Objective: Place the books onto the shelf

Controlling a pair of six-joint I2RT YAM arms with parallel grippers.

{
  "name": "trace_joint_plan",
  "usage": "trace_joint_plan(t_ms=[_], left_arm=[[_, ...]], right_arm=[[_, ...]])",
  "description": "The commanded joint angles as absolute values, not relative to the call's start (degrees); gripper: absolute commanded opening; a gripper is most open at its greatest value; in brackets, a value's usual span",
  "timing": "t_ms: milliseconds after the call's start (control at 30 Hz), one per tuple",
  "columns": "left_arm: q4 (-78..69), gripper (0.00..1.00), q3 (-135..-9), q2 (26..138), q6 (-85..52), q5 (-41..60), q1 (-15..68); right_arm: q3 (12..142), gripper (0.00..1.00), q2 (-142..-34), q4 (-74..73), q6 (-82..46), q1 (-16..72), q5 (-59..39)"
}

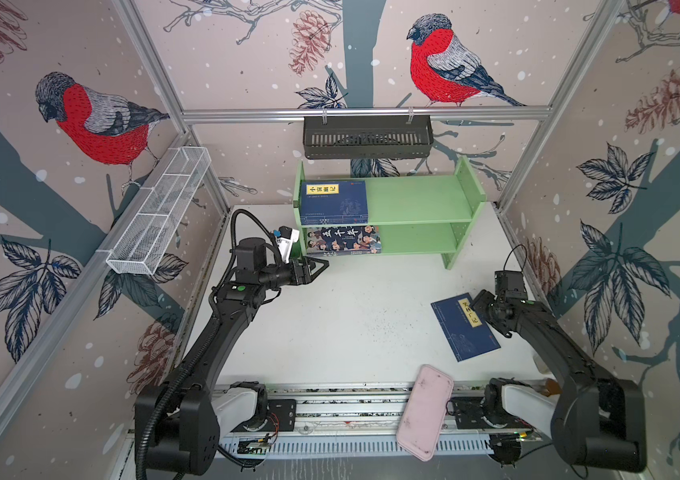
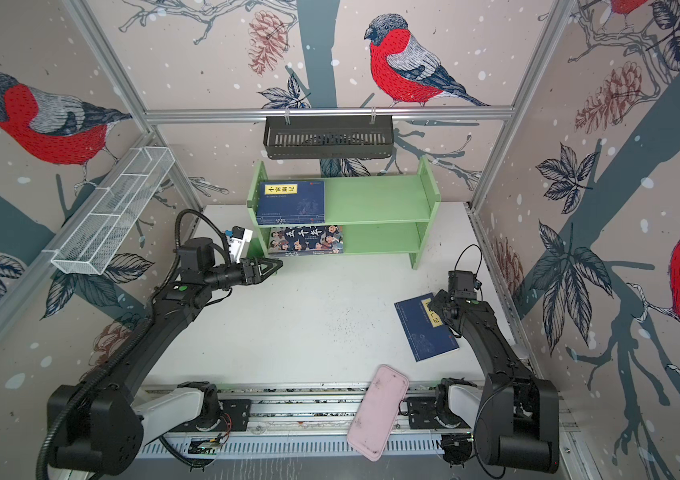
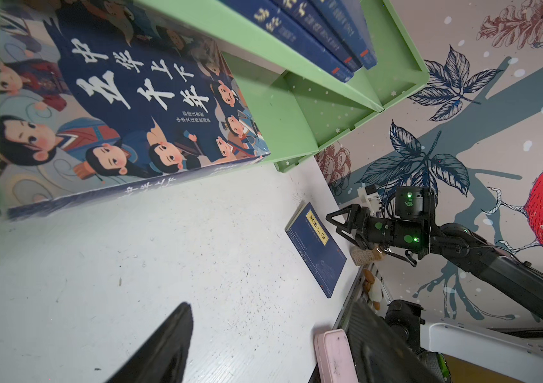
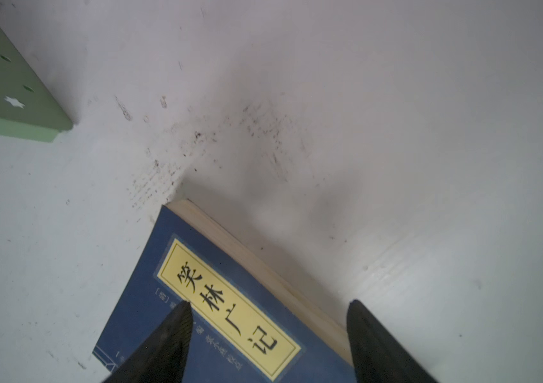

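White surface [image 1: 350, 324] carries one navy book [image 1: 465, 328] near its right edge. It lies flat, cover up, its long axis running far-to-near and a little slanted, with a yellow label [image 1: 471, 312] at the far end. Above that end the right pincer [image 4: 270, 302] hangs wide open, holding nothing. At the front of the green shelf [image 1: 417, 199], the left pincer [image 1: 321, 266] is open and empty too. Three navy books [image 1: 336, 201] lie stacked on the upper tier and the cartoon book [image 1: 342, 240] lies on the lower.

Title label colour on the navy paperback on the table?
Yellow label, black characters; right wrist view.

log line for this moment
left gripper open near shelf | right gripper open over navy book on table | navy stack upper tier | cartoon book lower tier
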State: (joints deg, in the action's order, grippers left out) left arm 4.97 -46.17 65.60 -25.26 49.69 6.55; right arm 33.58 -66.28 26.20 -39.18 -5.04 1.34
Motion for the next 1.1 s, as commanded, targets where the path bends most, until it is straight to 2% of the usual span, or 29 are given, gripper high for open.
trace_joint_plan(t_ms=[0, 300, 467, 867, 1067], left_arm=[[2.4, 0.75, -45.1, 65.1, -27.3, 47.4, 6.9], [0.5, 0.75, -43.1, 64.7, -31.1, 45.3, 7.0], [1.0, 0.75, -43.1, 64.7, -32.0, 44.5, 7.0], [-2.8, 0.74, -40.6, 65.1, -32.8, 47.6, 7.6], [-7.3, 0.74, -37.3, 65.9, -29.8, 51.2, 8.1]], right_arm=[[34.4, 0.76, -68.2, 29.4, -41.1, -5.4, -2.0], [32.4, 0.77, -70.1, 29.7, -41.3, -5.5, -1.1], [30.9, 0.76, -70.7, 26.7, -43.2, -4.0, -7.5], [34.9, 0.74, -75.2, 16.6, -52.0, 15.8, -14.6], [32.2, 0.73, -70.3, 15.4, -51.7, 20.3, -6.9]])
